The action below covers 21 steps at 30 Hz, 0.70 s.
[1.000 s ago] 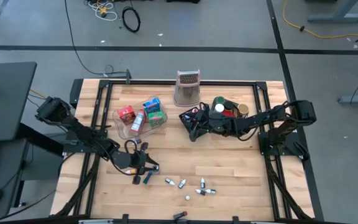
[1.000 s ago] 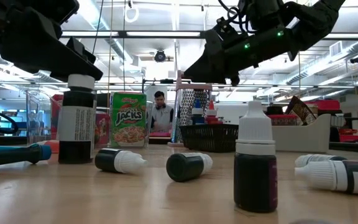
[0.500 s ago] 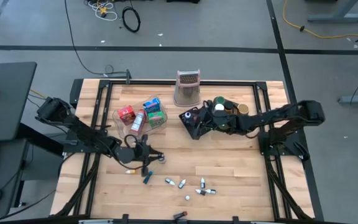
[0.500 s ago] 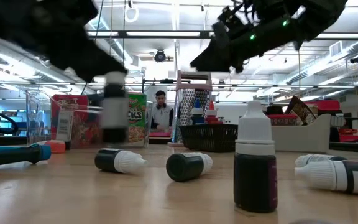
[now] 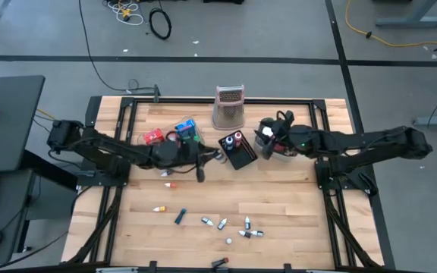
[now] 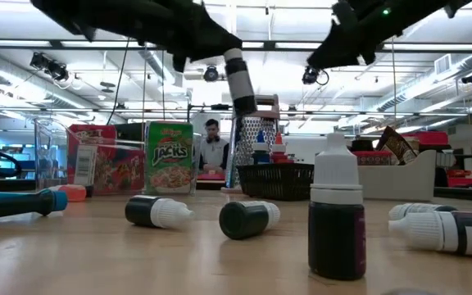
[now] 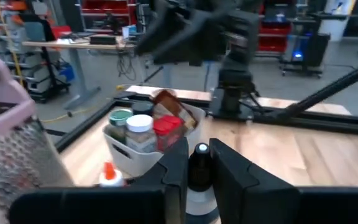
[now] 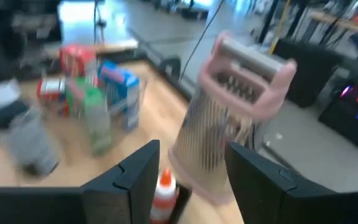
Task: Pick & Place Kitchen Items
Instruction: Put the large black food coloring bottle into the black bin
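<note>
The left gripper (image 7: pixel 197 177) has its fingers (image 7: pixel 174 171) closed on a small dark vial (image 7: pixel 199 169) with a white cap, carried tilted in the air above the middle of the desk (image 5: pixel 279 212), just left of the black mesh basket (image 5: pixel 236 149). In the low view the vial (image 6: pixel 239 82) hangs well above the desk top, in front of the metal grater (image 6: pixel 255 135). Left of the held vial, the clear tray (image 5: pixel 174 144) holds red, blue and green packets (image 5: pixel 188 130). The right gripper (image 8: pixel 188 180) hovers above the grey bin (image 5: pixel 275 145) of cans, right of the basket; its fingers (image 8: pixel 132 171) stand partly apart with nothing between them, the grater (image 8: pixel 238 118) ahead of them. On the near part of the desk lie loose vials (image 5: pixel 237 227) and a blue marker (image 5: pixel 180 218), with an upright vial (image 6: pixel 337 217) nearest the low camera. A person (image 6: pixel 212 147) sits far off in the room.
</note>
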{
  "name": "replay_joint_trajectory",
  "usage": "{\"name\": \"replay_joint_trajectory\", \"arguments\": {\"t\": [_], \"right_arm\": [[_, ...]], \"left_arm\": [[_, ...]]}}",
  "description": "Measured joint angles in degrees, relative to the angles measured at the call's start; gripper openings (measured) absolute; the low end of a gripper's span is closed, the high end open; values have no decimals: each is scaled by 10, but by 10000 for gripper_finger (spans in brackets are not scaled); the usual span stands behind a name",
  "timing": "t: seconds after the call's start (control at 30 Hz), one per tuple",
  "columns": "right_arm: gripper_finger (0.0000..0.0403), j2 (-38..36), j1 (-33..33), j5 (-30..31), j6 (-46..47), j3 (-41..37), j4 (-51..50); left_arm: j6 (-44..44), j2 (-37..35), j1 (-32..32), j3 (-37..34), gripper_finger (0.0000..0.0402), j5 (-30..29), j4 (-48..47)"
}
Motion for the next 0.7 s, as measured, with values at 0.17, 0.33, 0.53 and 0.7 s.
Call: {"name": "replay_joint_trajectory", "arguments": {"t": [0.17, 0.33, 0.53, 0.7], "right_arm": [[194, -13, 0, -37, 26, -1, -87], [194, -11, 0, -68, 45, 0, -116], [194, -11, 0, -90, 41, 0, -116], [194, -11, 0, -90, 41, 0, -115]], "left_arm": [[-6, 51, 31, 9, 53, 16, 46], [-17, 141, 49, 15, 52, 36, 151], [-23, 219, 68, 48, 52, 17, 179], [-23, 261, 76, 72, 52, 18, 167]]}}
